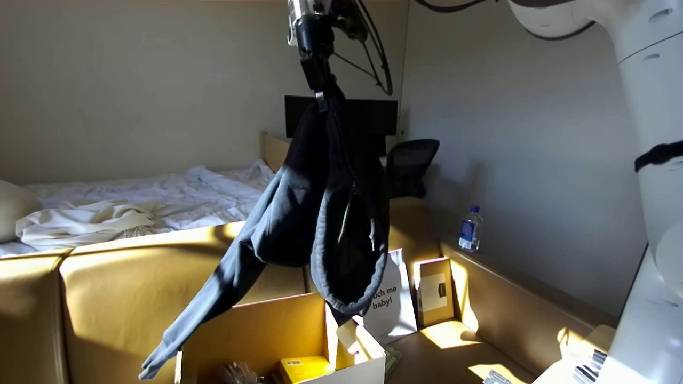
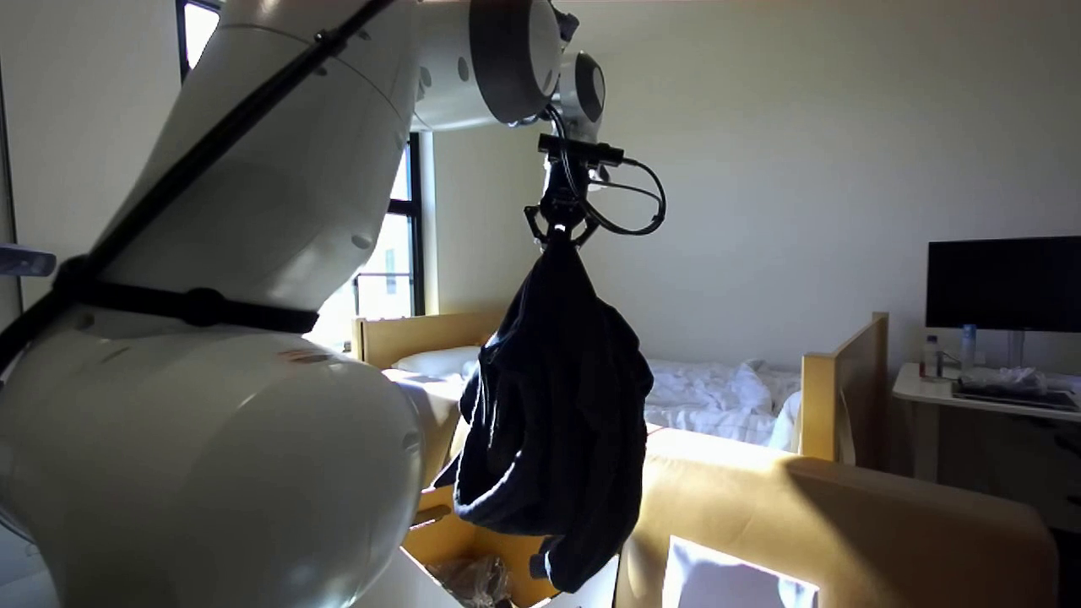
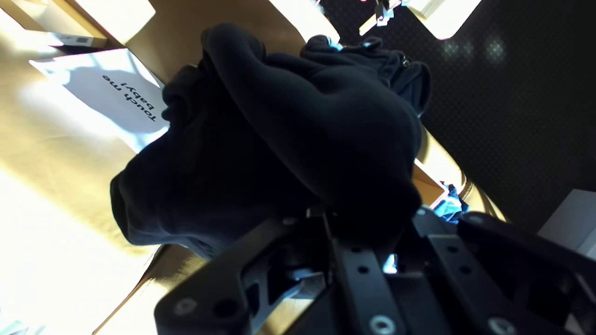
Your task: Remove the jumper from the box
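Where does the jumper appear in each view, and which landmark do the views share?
In an exterior view, the jumper hangs from the gripper near centre, one sleeve reaching lower left.
In an exterior view, the jumper hangs near centre, almost to the bottom edge.
Wrist view: the jumper fills the middle.
Shared landmark: the tan sofa, in all views.

In an exterior view, the jumper hides part of the printed sign; the bottom edge crops the box.
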Motion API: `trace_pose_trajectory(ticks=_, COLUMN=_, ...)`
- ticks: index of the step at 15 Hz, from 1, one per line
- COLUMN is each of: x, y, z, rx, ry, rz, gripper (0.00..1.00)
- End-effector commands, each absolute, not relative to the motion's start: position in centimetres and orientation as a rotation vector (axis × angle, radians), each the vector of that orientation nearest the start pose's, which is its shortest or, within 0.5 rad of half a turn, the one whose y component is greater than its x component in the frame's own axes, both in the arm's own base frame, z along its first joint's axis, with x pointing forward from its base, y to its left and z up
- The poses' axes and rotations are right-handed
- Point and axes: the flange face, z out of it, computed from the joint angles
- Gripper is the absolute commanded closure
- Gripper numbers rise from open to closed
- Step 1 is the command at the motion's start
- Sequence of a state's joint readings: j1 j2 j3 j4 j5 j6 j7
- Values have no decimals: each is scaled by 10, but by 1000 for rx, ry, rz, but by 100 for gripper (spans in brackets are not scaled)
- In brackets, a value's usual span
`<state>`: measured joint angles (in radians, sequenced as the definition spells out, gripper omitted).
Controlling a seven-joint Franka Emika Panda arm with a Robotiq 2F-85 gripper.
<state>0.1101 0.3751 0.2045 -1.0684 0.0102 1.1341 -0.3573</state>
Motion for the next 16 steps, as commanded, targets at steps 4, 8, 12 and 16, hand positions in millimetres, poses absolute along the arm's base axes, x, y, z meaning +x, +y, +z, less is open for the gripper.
trace_pose_trajectory(ticks=4, x=600, y=144, z=602, rx=-2916, ry=-951, rz=463, gripper=93)
trace_pose_trajectory(ticks=8, x=589, y=59, z=640, rx=-3135, ry=-695, rz=504, gripper=93)
trace_pose_trajectory(ticks=12, x=552, y=-25, z=664, rx=-3184, ry=-364, rz=639, gripper=93)
trace_pose_trajectory(ticks=16, x=518, y=-69, z=652, rx=-3099, ry=-195, rz=783, gripper=93)
